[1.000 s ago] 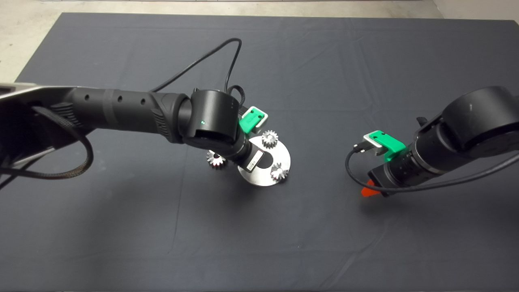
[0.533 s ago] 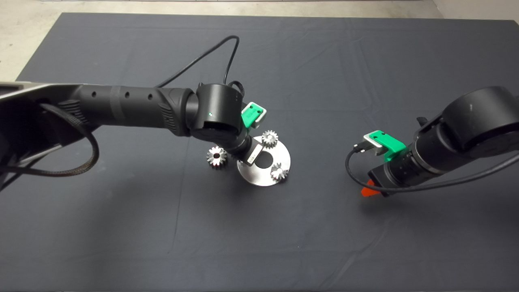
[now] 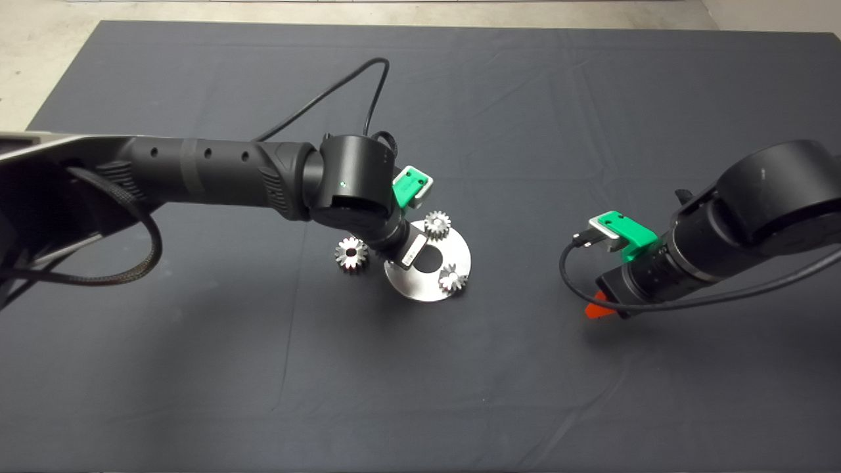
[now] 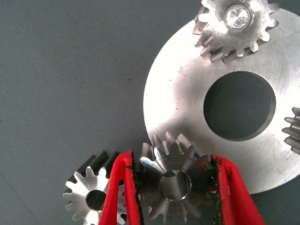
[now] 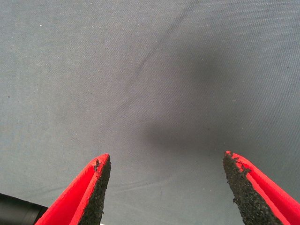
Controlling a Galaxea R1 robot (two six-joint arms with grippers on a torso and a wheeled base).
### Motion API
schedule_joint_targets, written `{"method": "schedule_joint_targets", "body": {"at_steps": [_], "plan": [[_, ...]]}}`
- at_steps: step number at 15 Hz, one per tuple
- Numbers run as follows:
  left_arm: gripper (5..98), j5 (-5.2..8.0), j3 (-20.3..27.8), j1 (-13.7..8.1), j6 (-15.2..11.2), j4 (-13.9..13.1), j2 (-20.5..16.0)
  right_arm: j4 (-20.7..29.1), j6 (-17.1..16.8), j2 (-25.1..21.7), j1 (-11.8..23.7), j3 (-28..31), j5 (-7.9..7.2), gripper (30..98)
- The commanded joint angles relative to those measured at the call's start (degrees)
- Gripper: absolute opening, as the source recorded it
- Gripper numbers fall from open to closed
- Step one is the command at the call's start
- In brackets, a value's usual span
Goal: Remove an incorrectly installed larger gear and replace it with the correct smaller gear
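Left gripper (image 4: 176, 187) fingers are clamped on the smaller gear (image 4: 174, 185) at the plate (image 4: 187, 108) edge; the larger gear (image 4: 91, 197) lies just beside, off the plate. Right gripper (image 5: 166, 187), fingers apart, idles well away from the plate.

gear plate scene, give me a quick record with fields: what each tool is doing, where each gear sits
left tool: shut on the smaller shiny silver toothed gear at the round silver metal plate's edge
right tool: open over bare dark mat, right of the plate
gears on plate: two small silver gears, one at the far rim, one at the near right rim
loose gear: larger silver gear with centre hole, on the mat left of the plate
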Motion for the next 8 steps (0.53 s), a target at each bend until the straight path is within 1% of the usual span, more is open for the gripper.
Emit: {"method": "schedule_joint_targets", "body": {"at_steps": [1, 4, 8], "plan": [[21.7, 2.71, 2.52, -1.24, -1.77, -3.28, 0.59, -1.64, 0.17, 0.14, 0.82, 0.51, -4.15, 63.6], [21.7, 2.88, 1.99, -1.52, -1.77, -3.28, 0.42, -1.64, 0.17, 0.14, 0.82, 0.51, -4.15, 63.6], [21.7, 2.71, 1.15, -1.50, -1.78, -2.85, 0.42, -1.64, 0.17, 0.19, 0.82, 0.68, -4.15, 63.6]]}}
